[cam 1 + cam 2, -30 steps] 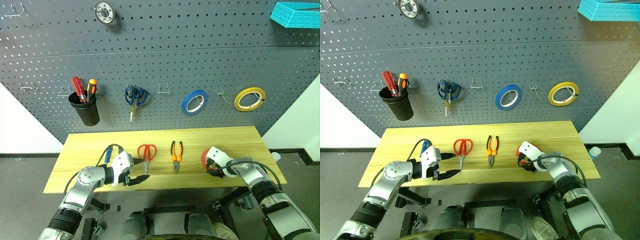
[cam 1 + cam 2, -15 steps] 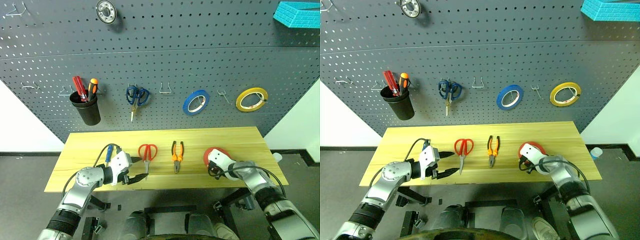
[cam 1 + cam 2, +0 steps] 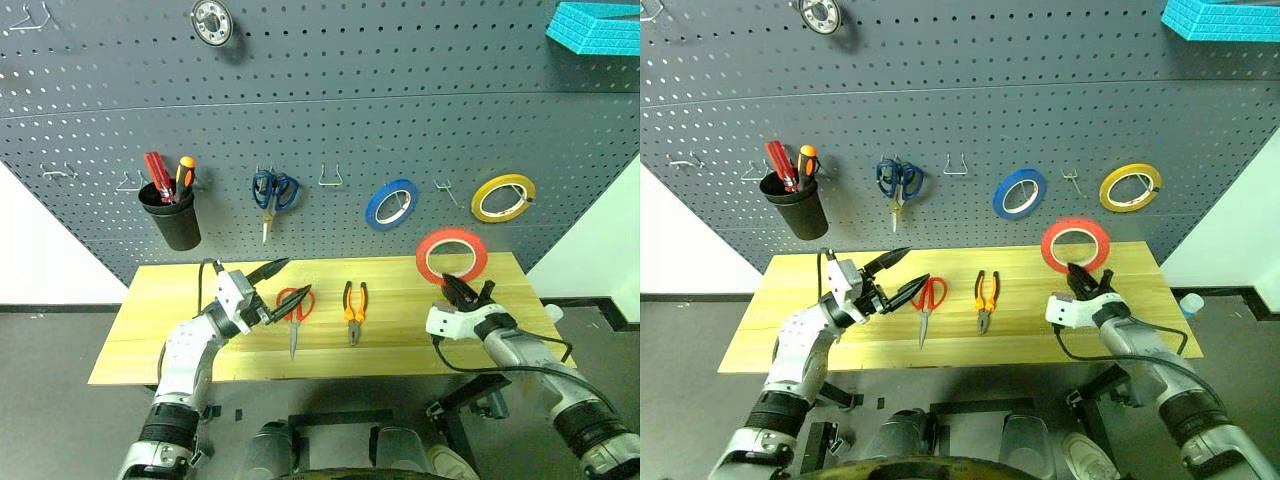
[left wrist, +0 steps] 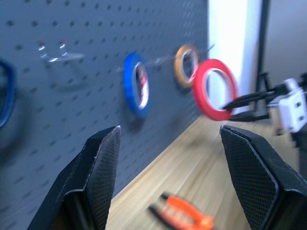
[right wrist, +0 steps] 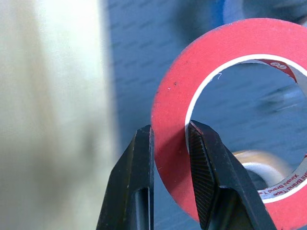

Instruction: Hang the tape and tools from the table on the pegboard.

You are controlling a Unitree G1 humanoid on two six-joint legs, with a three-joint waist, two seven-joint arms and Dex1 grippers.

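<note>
**Clerk:** Item one, the tape. Location?

**Storeman:** Lower right of the left eye frame, held upright off the worktop, in front of the pegboard, below and between the blue ring and the yellow ring. The right claw is pinched shut on the ring's lower rim, one finger through the hole and one outside.

**Clerk:** Handling notes?

**Storeman:** By the look of it: light, a stiff flat ring on a white core, not fragile. The smooth red band may slip or swing in a narrow pinch. The present hold on the rim looks right, since it leaves the upper arc free to drop over a hook.

**Clerk:** Item two, the tools.

**Storeman:** Red-handled scissors and orange-and-black pliers, both flat on the worktop at centre frame, just apart. Likely rigid metal, heavier than the tape. Take either at the pivot or upper blades, I would say, so the handle loops or grips stay free for the hook. I cannot make out the blue-handled screwdriver.

**Clerk:** The other claw?

**Storeman:** The left claw, left of centre, stands spread wide and empty above the worktop, just beside the scissors' handles.

**Clerk:** Already on the board?

**Storeman:** Blue-handled scissors and a black cup of screwdrivers.
</note>
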